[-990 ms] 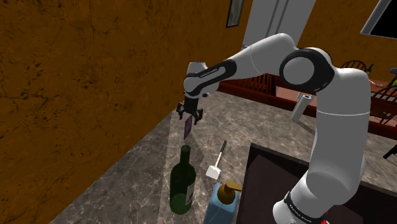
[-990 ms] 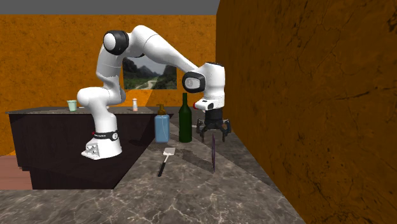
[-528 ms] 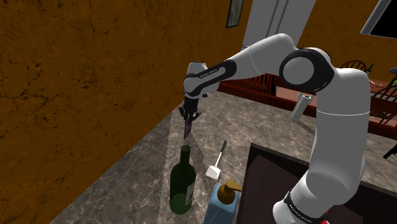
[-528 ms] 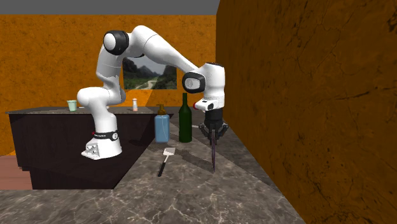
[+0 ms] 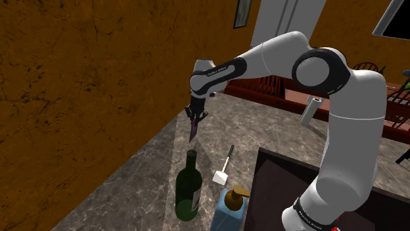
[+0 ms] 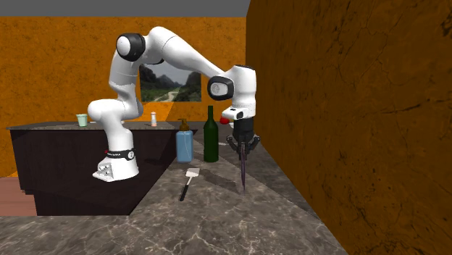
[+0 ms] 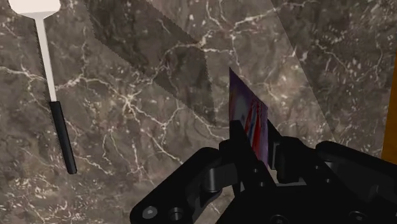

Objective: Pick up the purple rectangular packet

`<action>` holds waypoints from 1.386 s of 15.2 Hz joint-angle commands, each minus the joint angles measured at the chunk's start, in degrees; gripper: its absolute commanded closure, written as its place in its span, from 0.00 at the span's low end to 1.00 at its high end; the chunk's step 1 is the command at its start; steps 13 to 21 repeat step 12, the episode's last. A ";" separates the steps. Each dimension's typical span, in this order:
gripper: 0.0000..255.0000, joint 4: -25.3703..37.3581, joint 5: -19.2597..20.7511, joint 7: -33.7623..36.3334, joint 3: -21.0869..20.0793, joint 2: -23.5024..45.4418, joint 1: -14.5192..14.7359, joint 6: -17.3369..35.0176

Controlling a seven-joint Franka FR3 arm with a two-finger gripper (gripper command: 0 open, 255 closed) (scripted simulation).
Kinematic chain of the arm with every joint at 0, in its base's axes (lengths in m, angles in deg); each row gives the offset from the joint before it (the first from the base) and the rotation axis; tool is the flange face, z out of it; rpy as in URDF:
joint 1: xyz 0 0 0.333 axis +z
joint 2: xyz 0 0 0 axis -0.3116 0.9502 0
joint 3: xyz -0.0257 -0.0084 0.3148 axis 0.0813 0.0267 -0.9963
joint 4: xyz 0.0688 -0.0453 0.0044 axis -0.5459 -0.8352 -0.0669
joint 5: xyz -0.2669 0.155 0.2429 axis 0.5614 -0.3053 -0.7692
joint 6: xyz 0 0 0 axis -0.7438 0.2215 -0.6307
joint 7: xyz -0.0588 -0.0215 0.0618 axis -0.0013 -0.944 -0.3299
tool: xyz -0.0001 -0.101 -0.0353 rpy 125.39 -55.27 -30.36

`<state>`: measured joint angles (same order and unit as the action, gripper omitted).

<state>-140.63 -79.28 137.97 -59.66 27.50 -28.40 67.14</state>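
The purple packet (image 5: 192,132) is a thin flat rectangle seen nearly edge-on, hanging upright below my gripper (image 5: 196,117) over the dark marble counter (image 5: 131,190). In the second exterior view the packet (image 6: 243,171) reaches down to just above or at the counter beneath the gripper (image 6: 243,148); whether its lower end touches I cannot tell. The wrist view shows the packet's (image 7: 247,118) purple face with red and white print standing up between the black fingers of the gripper (image 7: 256,156), which is shut on its top edge.
A dark green bottle (image 5: 189,190) and a blue soap dispenser (image 5: 228,209) stand nearer the dark stand (image 5: 296,190). A white spatula with a black handle (image 5: 224,167) lies beside the packet. The orange-brown wall (image 5: 79,98) runs close along the counter's far side.
The fingers stood open around the packet's top a second ago and have shut on it. The hand has since risen a little, carrying the packet slightly upward.
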 commanded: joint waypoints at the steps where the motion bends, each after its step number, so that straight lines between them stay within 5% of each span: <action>1: 1.00 0.57 -0.03 0.09 -0.02 -0.72 -0.04 -1.29; 10: 1.00 3.47 -0.19 0.50 -0.13 -3.71 -0.19 -7.16; 21: 1.00 3.53 -0.19 0.51 -0.13 -3.76 -0.20 -7.26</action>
